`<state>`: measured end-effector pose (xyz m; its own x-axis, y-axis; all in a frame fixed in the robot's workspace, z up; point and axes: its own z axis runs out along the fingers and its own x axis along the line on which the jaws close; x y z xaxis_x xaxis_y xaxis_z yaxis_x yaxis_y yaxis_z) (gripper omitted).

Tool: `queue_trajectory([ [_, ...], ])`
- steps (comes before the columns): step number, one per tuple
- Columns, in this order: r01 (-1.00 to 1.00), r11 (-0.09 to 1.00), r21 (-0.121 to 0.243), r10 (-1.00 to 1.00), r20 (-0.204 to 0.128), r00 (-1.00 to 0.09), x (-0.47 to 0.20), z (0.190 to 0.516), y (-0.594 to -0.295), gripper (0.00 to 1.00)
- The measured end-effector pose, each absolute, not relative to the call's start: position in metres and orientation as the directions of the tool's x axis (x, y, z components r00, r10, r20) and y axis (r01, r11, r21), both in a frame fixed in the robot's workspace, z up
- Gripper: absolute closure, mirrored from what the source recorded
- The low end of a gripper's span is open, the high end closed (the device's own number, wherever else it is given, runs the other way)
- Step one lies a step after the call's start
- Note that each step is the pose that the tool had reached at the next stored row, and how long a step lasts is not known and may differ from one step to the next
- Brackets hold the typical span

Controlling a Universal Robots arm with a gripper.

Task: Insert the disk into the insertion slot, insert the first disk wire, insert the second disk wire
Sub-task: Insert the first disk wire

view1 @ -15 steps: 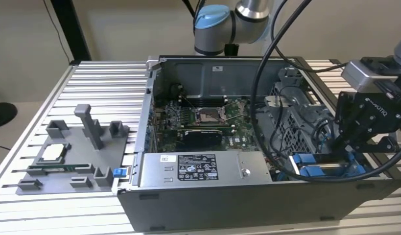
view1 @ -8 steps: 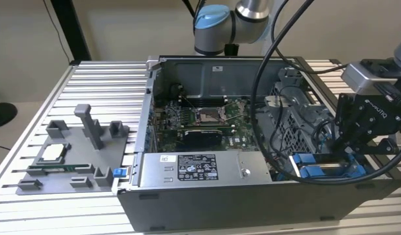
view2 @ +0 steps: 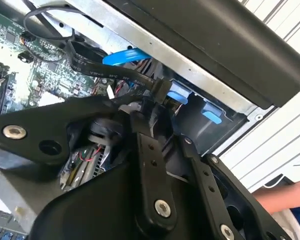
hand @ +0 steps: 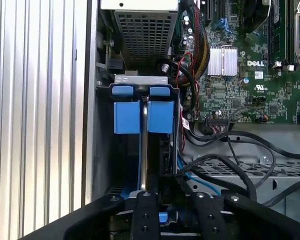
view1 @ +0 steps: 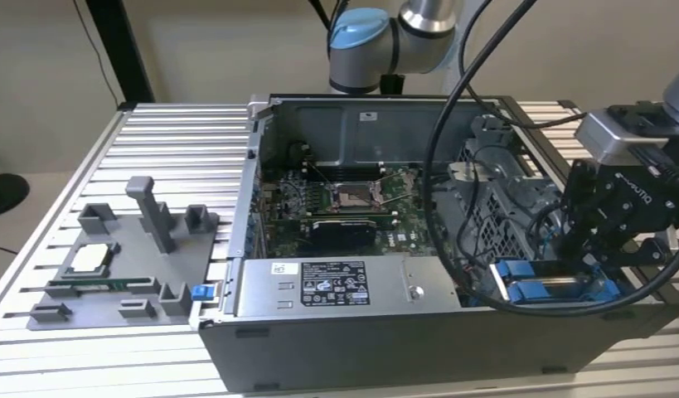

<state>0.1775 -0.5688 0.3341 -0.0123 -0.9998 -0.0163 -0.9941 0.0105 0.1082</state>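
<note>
The fingers (view2: 140,122) are drawn narrow. In the second wrist view their tips meet at the black connector (view2: 161,90) that ends a flat black cable (view2: 90,62). I judge that they pinch it, though the contact itself is partly hidden behind the linkage. Just beyond the fingertips lies the disk (hand: 161,117), seated in the insertion slot (hand: 140,80) at a corner of the open computer case (view1: 351,348). In the first wrist view the disk's long axis runs straight away from the fingers, with its blue carrier tab at the far end and its near end tucked under the tips. The connector therefore sits close against the end of the disk, and I take that end for the one it belongs to; whether it is mated I cannot tell. A second blue tab (hand: 126,117) stands beside the first, on the side toward the case wall. A loose blue cable (view2: 124,56) passes just beyond the connector. Across the fingers from that wall lies the green motherboard (hand: 250,75), which bears white lettering and small stickers. The grey power supply box (view1: 333,286), well apart from the fingers, carries a black-and-white printed label, and the black body above the fingers has white lettering. The case stands on a ribbed metal desk (view1: 173,141).
</note>
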Motion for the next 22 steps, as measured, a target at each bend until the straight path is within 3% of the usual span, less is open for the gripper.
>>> queue_trajectory([
  [10, -0.994, 0.010, 0.108, -1.000, -0.015, -0.012, 0.178, 0.377, -0.569, 1.00],
  [20, -0.992, 0.010, 0.129, -1.000, -0.014, -0.012, 0.205, 0.378, -0.569, 1.00],
  [21, -0.991, 0.010, 0.134, -1.000, -0.014, -0.012, 0.210, 0.378, -0.569, 0.00],
  [22, -0.990, 0.010, 0.140, -1.000, -0.014, -0.013, 0.214, 0.378, -0.569, 0.00],
])
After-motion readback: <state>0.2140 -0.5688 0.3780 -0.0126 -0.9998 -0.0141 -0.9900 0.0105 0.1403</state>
